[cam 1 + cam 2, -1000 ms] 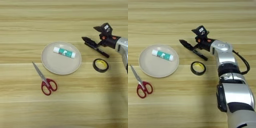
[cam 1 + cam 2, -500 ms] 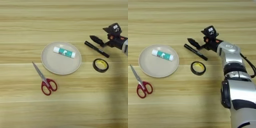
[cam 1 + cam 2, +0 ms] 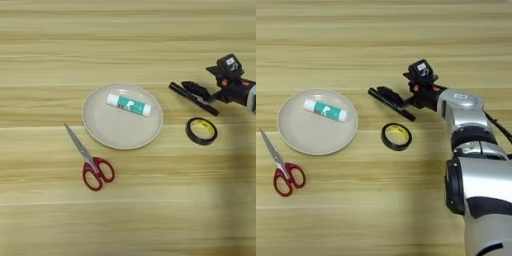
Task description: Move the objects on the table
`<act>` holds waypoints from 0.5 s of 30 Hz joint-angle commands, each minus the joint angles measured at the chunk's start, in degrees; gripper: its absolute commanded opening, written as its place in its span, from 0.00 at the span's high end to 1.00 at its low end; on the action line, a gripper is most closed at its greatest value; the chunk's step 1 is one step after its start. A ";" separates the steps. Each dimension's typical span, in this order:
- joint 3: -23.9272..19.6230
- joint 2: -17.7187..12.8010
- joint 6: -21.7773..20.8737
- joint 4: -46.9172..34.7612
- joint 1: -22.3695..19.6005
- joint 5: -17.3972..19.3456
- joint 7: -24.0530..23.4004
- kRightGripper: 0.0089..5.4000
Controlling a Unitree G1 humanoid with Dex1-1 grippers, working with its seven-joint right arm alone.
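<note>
Your right claw (image 3: 390, 99) sits at the right of centre in the right eye view, reaching leftward from the silver forearm (image 3: 461, 107) that rises from the lower right corner. Its two black fingers (image 3: 387, 93) point toward the left of the frame, low over the desk (image 3: 381, 200); a long thin black piece lies along their lower side, and that is not a finger but a separate black pen lying on the desk; the claw is wide open. Just below the claw, slightly toward the bottom of the frame, lies a black ring of tape (image 3: 396, 136) with a yellowish inside, flat on the wood and apart from the fingers. To the left of the claw, well apart from it, you have the round beige plate (image 3: 301, 135), at the left of the right eye view and near the centre of the left eye view. The white glue stick (image 3: 325, 110) with its teal label lies inside the plate, on its upper part, tilted so that its left end is a little higher in the frame than its right end. That right end is the nearest part to your fingertips, with bare wood between them. Beyond the plate, toward the lower left, red-handled scissors (image 3: 282, 169) lie on the desk with blades pointing to the upper left, just beside the plate's rim.
</note>
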 commanded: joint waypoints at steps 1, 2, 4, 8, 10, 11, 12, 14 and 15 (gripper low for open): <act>0.20 -2.82 -0.87 -1.04 -5.38 -0.48 -1.19 0.00; 0.30 -2.89 -1.09 -0.71 -5.41 -0.71 -1.36 0.00; 0.49 -2.97 -1.38 -0.25 -5.46 -1.08 -1.68 0.00; 1.06 -2.99 -1.82 0.39 -5.44 -2.06 -2.31 0.00; 1.19 -2.96 -1.99 0.69 -5.46 -2.35 -2.48 0.00; 1.22 -2.94 -2.02 0.80 -5.48 -2.43 -2.46 0.00; 1.26 -2.89 -2.06 0.91 -5.46 -2.54 -2.50 0.00; 1.35 -2.82 -1.97 1.20 -5.45 -2.69 -2.55 0.00; 1.37 -2.79 -1.92 1.37 -5.47 -2.75 -2.59 0.00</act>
